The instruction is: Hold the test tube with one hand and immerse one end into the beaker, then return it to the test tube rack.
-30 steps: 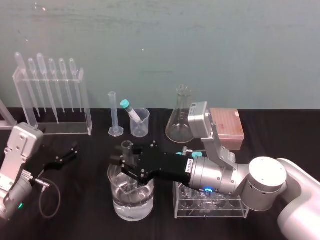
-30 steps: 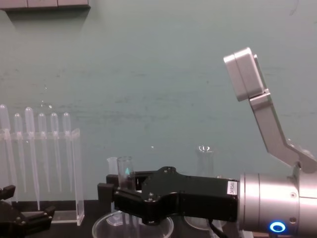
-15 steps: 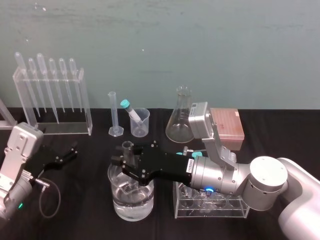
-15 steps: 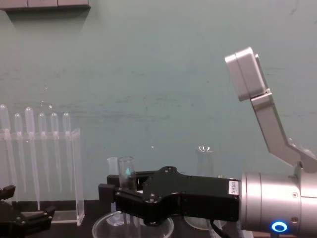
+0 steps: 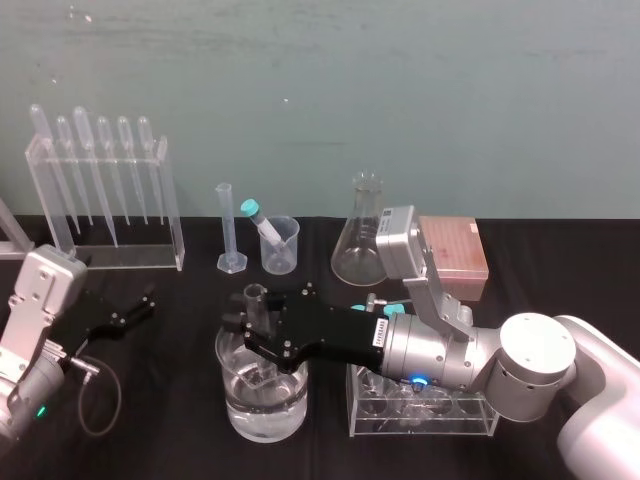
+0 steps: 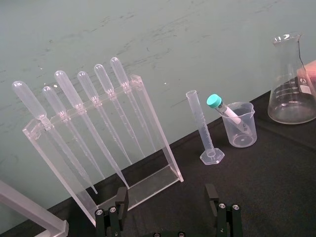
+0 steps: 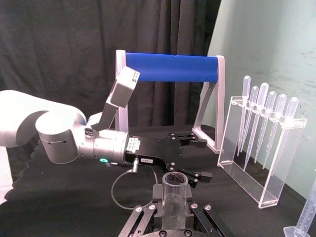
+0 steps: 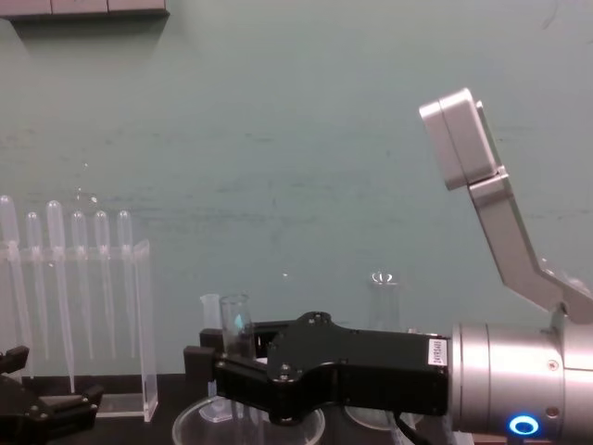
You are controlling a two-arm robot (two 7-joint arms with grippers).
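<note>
Pinching the test tube [image 5: 254,298] near its top, the right hand [image 5: 250,325] holds it standing up, close to the front edge of the table [image 5: 170,440]. The tube's lower end is down inside the big beaker [image 5: 262,405] of water (I cannot tell if it is wet). The pink box [image 5: 455,250] sits by the back edge, on the right. The left hand [image 5: 132,306] rests near the left edge, spread wide.

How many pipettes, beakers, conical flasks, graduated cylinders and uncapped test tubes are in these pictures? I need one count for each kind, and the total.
Pipettes: 6
Beakers: 2
Conical flasks: 1
Graduated cylinders: 1
Uncapped test tubes: 1
Total: 11
</note>
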